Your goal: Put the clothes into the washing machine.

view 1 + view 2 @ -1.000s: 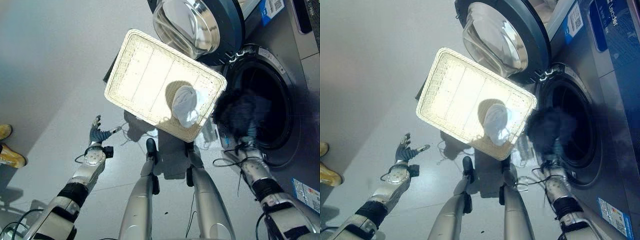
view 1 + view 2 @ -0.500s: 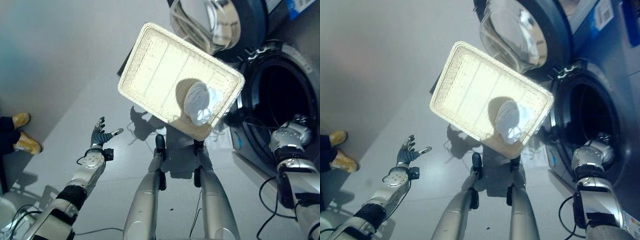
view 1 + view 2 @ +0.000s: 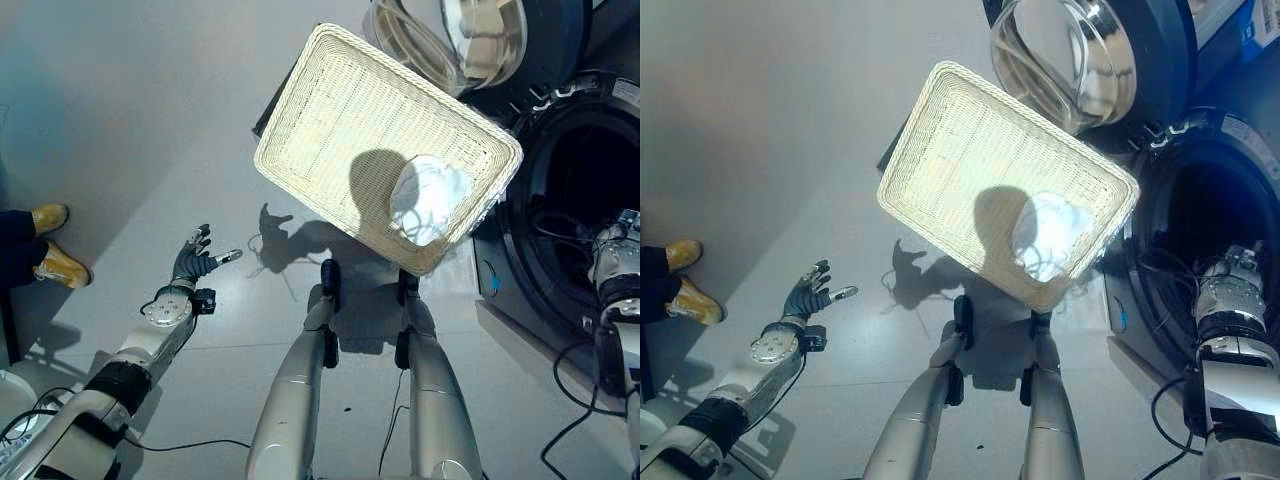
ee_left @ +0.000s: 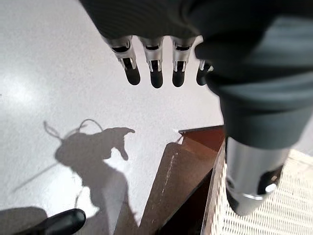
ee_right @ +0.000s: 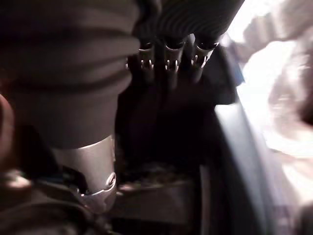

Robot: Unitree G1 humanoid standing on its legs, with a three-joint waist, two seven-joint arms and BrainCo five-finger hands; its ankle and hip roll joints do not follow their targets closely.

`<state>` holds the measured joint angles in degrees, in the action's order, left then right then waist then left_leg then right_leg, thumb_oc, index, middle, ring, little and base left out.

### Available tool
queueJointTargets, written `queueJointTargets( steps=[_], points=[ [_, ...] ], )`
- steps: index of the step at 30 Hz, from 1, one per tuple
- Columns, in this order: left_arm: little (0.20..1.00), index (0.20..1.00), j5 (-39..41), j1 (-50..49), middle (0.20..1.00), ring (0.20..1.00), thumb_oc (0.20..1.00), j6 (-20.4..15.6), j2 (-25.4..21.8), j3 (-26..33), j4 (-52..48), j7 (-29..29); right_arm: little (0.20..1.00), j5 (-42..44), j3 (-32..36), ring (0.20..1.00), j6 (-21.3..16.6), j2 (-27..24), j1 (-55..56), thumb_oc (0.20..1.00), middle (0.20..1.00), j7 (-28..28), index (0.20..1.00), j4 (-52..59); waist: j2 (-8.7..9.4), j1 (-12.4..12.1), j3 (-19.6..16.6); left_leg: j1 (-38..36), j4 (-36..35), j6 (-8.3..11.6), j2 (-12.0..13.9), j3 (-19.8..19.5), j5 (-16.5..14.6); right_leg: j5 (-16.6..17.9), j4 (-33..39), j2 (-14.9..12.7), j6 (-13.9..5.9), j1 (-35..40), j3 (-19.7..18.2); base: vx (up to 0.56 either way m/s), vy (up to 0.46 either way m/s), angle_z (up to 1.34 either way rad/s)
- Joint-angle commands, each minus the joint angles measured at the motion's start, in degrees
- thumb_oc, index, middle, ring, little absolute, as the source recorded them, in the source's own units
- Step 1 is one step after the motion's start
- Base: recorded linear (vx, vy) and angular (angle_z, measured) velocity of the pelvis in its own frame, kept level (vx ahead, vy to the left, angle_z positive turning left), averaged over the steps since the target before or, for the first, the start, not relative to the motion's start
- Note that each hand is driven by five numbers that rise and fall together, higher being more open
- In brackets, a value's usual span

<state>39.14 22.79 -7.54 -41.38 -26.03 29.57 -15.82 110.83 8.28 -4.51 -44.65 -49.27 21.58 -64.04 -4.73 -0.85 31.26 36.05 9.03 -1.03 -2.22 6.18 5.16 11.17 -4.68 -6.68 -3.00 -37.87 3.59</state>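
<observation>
A white cloth lies in the near right corner of a pale wicker basket, which stands raised in front of me. To its right gapes the washing machine's drum, its inside too dark to make out any clothes. The round glass door hangs open above it. My right hand is at the drum's mouth, its fingers straight and pointing into the dark with nothing in them. My left hand is held out low over the floor, left of the basket, fingers spread and empty.
A person's yellow shoes stand at the far left edge. A brown stand carries the basket, whose woven rim shows beside my left thumb. Grey floor spreads to the left.
The camera has shifted. One second ago a dark cloth hung from my right hand at the drum's mouth; now that hand is bare. The left hand stays spread.
</observation>
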Motion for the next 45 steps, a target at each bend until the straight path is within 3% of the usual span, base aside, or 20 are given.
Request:
queueJointTargets(
  steps=[1,6,9,10,19,24,26,27,28,29,31,32,35,36,38,40,43,45],
  points=[
    [1.000,1.000,-0.2,0.0,1.000,1.000,1.000,-0.8,1.2,2.1,1.8,-0.4,1.000,-6.1,-3.7,1.000,5.0,-5.9,2.1,1.000,1.000,-7.3,1.000,0.2,-1.58,0.7,-1.5,0.7,0.2,3.82,-1.0,-1.5,-1.7,-9.2,-7.6,4.4,0.50,0.0,6.4,0.00,0.000,0.00],
    [1.000,1.000,-0.6,-2.0,1.000,1.000,1.000,0.0,4.2,3.3,2.3,-1.5,1.000,-17.3,-5.4,1.000,1.9,-1.2,4.8,1.000,1.000,-12.5,1.000,4.5,-1.66,0.9,-1.5,0.1,-0.9,3.82,-0.9,-1.1,-1.2,-9.4,-7.7,4.8,0.59,0.0,6.4,-0.04,0.046,-0.03],
    [1.000,1.000,-0.6,-3.4,1.000,1.000,1.000,-0.3,6.1,4.1,3.8,-1.6,1.000,-17.1,-5.1,1.000,-1.8,1.7,7.3,1.000,1.000,-14.3,1.000,9.0,-1.60,1.3,-1.5,0.0,-1.2,3.89,-0.8,-0.8,-1.1,-9.6,-7.9,5.0,0.64,-0.1,6.1,-0.03,0.087,-0.04],
    [1.000,1.000,-0.8,-4.6,1.000,1.000,1.000,-1.1,8.4,4.8,5.7,-1.8,1.000,-16.3,-4.4,1.000,-2.9,5.3,10.2,1.000,1.000,-15.0,1.000,12.4,-1.56,1.7,-1.5,-0.2,-1.5,3.96,-0.7,-0.5,-1.0,-9.7,-7.9,5.2,0.65,-0.1,6.0,-0.03,0.110,-0.04],
    [1.000,1.000,-1.7,-8.5,1.000,1.000,1.000,-3.8,16.6,7.6,10.7,-3.7,1.000,-14.0,-7.3,1.000,-7.0,19.2,24.0,1.000,1.000,-20.9,1.000,25.6,-1.09,3.5,-1.5,-1.0,-3.9,3.45,-0.5,0.3,-0.1,-9.5,-7.3,5.9,0.61,-0.3,4.3,-0.04,0.114,-0.01],
    [1.000,1.000,-2.1,-9.8,1.000,1.000,1.000,-4.3,19.1,8.0,10.6,-5.6,1.000,-22.5,-11.4,1.000,-9.7,23.0,29.3,1.000,1.000,-20.9,1.000,32.7,-0.71,4.3,-1.5,-1.3,-5.3,3.08,-0.4,0.5,0.5,-8.9,-6.5,6.1,0.39,-0.3,3.5,-0.05,0.089,-0.02],
    [1.000,1.000,-2.0,-11.2,1.000,1.000,1.000,-4.5,20.0,8.6,9.6,-6.2,1.000,-39.0,-15.4,1.000,-15.5,23.8,32.3,1.000,1.000,-17.1,1.000,39.6,-0.61,4.7,-1.5,-1.4,-6.2,2.92,-0.3,0.8,1.1,-8.6,-6.0,6.2,0.25,-0.3,3.0,-0.07,0.142,-0.04],
    [1.000,1.000,-1.9,-11.4,1.000,1.000,1.000,-4.5,20.1,8.6,9.5,-6.3,1.000,-42.5,-15.8,1.000,-16.4,23.9,32.5,1.000,1.000,-16.4,1.000,40.3,-0.59,4.8,-1.5,-1.5,-6.3,2.90,-0.3,0.8,1.1,-8.6,-5.9,6.2,0.23,-0.3,2.9,-0.07,0.137,-0.02],
    [1.000,1.000,-1.8,-12.1,1.000,1.000,1.000,-4.6,20.6,9.0,9.0,-6.5,1.000,-55.0,-18.1,1.000,-20.3,23.5,33.6,1.000,1.000,-10.8,1.000,44.8,-0.51,5.0,-1.5,-1.6,-6.8,2.81,-0.3,0.8,1.3,-8.5,-5.6,6.2,0.08,-0.2,2.7,-0.06,0.130,-0.01],
    [1.000,1.000,-1.9,-12.6,1.000,1.000,1.000,-4.6,21.0,9.3,8.8,-6.6,1.000,-65.3,-19.1,1.000,-21.9,23.2,34.2,1.000,1.000,-6.7,1.000,47.7,-0.44,5.2,-1.5,-1.7,-7.0,2.76,-0.3,0.9,1.5,-8.4,-5.5,6.2,-0.02,-0.1,2.6,-0.06,0.133,-0.02],
    [1.000,1.000,-1.9,-13.3,1.000,1.000,1.000,-4.7,21.5,9.7,8.4,-6.6,1.000,-77.6,-20.2,1.000,-23.4,22.0,34.9,1.000,1.000,-0.5,1.000,51.6,-0.45,5.3,-1.5,-2.0,-7.4,2.70,-0.4,0.8,1.6,-8.3,-5.3,6.1,-0.26,0.0,2.4,-0.04,0.122,-0.01],
    [1.000,1.000,-2.0,-13.8,1.000,1.000,1.000,-4.4,22.1,10.1,8.2,-6.5,1.000,-92.6,-20.6,1.000,-24.8,20.9,35.3,1.000,1.000,4.1,1.000,54.6,-0.52,5.4,-1.5,-2.3,-7.7,2.59,-0.6,0.9,1.6,-8.1,-5.0,5.9,-0.55,0.2,2.4,-0.04,0.132,0.01],
    [1.000,1.000,-2.1,-14.0,1.000,1.000,1.000,-4.5,22.7,10.6,8.6,-5.9,1.000,-104.6,-21.5,1.000,-24.0,18.6,34.3,1.000,1.000,9.0,1.000,57.4,-0.66,5.4,-1.5,-2.5,-7.9,2.53,-0.9,0.7,1.5,-8.0,-4.8,5.6,-0.87,0.4,2.4,-0.03,0.090,0.01],
    [1.000,1.000,-2.1,-13.6,1.000,1.000,1.000,-4.4,23.1,11.1,9.7,-5.0,1.000,-114.5,-22.9,1.000,-21.8,15.6,32.0,1.000,1.000,12.0,1.000,58.7,-0.83,5.2,-1.5,-2.7,-7.9,2.59,-1.0,0.7,1.4,-7.9,-4.7,5.3,-1.26,0.5,2.5,-0.03,0.087,0.02],
    [1.000,1.000,-1.8,-12.8,1.000,1.000,1.000,-4.0,23.2,11.5,11.7,-3.4,1.000,-123.1,-24.6,1.000,-18.9,11.4,28.4,1.000,1.000,14.0,1.000,57.9,-1.09,4.6,-1.5,-3.1,-8.0,2.59,-1.3,0.5,1.3,-8.0,-4.6,4.8,-1.67,0.9,2.8,-0.02,0.086,0.02],
    [1.000,1.000,-1.9,-12.5,1.000,1.000,1.000,-4.0,23.2,11.6,12.3,-2.9,1.000,-124.0,-25.1,1.000,-17.9,10.4,27.4,1.000,1.000,14.0,1.000,57.5,-1.11,4.4,-1.5,-3.1,-8.0,2.62,-1.3,0.5,1.3,-8.0,-4.5,4.7,-1.80,1.0,2.9,-0.01,0.019,0.04],
    [1.000,1.000,-1.9,-10.5,1.000,1.000,1.000,-3.5,22.1,11.8,15.8,-0.1,1.000,-126.6,-28.5,1.000,-12.0,5.7,21.1,1.000,1.000,13.6,1.000,53.8,-0.80,3.2,-1.5,-3.1,-7.8,2.67,-1.3,0.1,1.1,-8.2,-4.6,4.2,-2.29,1.3,3.9,-0.02,-0.006,0.19],
    [1.000,1.000,-2.0,-10.4,1.000,1.000,1.000,-3.5,22.0,11.6,16.1,0.0,1.000,-127.0,-28.8,1.000,-11.2,5.4,20.6,1.000,1.000,13.6,1.000,53.6,-0.77,3.1,-1.5,-3.1,-7.8,2.69,-1.3,0.0,1.1,-8.2,-4.6,4.2,-2.33,1.3,4.0,0.00,0.003,0.16]
  ],
)
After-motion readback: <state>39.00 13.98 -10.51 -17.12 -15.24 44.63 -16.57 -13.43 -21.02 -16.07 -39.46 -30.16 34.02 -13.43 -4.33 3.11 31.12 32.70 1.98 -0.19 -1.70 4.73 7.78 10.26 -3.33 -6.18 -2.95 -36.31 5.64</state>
